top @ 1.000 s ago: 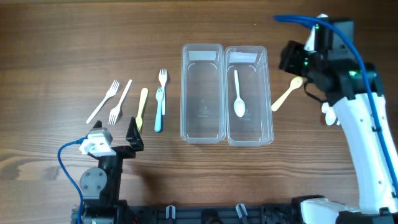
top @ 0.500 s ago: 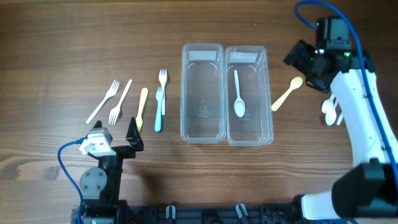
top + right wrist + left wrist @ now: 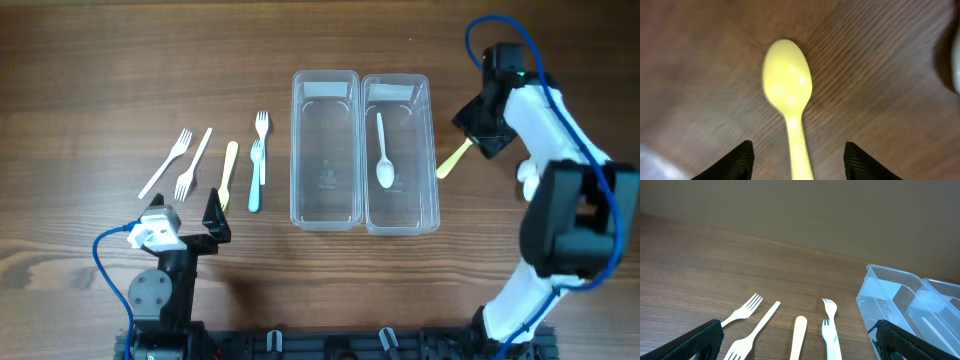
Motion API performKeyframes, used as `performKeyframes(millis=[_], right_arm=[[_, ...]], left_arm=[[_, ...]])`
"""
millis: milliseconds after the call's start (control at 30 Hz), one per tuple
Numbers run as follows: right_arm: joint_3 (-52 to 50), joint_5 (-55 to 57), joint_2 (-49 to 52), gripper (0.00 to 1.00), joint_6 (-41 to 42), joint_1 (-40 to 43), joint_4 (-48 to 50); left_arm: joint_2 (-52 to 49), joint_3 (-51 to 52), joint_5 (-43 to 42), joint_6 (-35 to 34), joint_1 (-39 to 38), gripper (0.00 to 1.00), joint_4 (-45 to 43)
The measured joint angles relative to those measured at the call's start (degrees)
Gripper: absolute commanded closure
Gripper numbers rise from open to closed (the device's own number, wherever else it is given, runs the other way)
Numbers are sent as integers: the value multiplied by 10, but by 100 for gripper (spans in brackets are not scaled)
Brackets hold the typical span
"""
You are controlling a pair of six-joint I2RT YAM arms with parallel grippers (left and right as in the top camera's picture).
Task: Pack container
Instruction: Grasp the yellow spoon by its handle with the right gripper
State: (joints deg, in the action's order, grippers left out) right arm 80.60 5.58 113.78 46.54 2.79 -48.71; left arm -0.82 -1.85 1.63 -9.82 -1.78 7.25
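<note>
Two clear containers stand side by side, the left one empty and the right one holding a white spoon. A yellow spoon lies on the table right of them. Its handle pokes out from under my right gripper. In the right wrist view that gripper is open, with a finger on each side of the handle and a gap at both. My left gripper rests wide open at the front left, holding nothing, in front of the row of forks.
Left of the containers lie two white forks, a yellow utensil, a blue fork and another white fork. White spoons lie at the far right, partly behind the right arm.
My right gripper has dropped over the yellow spoon, now covering its bowl from above. The left arm has not moved.
</note>
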Motion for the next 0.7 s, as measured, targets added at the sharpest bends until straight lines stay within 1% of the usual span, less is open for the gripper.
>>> performKeyframes(millis=[133, 467, 633, 667, 700], right_arm=[[-3, 0, 14, 44, 2, 0, 7], [-7, 0, 14, 44, 1, 0, 30], [-43, -8, 14, 44, 1, 0, 67], [-54, -9, 14, 45, 0, 0, 79], [-60, -11, 12, 48, 0, 0, 88]], left_arm=[[0, 0, 0, 0, 0, 0, 0], [0, 0, 0, 0, 0, 0, 0], [0, 0, 0, 0, 0, 0, 0], [0, 0, 0, 0, 0, 0, 0], [0, 0, 0, 0, 0, 0, 0]])
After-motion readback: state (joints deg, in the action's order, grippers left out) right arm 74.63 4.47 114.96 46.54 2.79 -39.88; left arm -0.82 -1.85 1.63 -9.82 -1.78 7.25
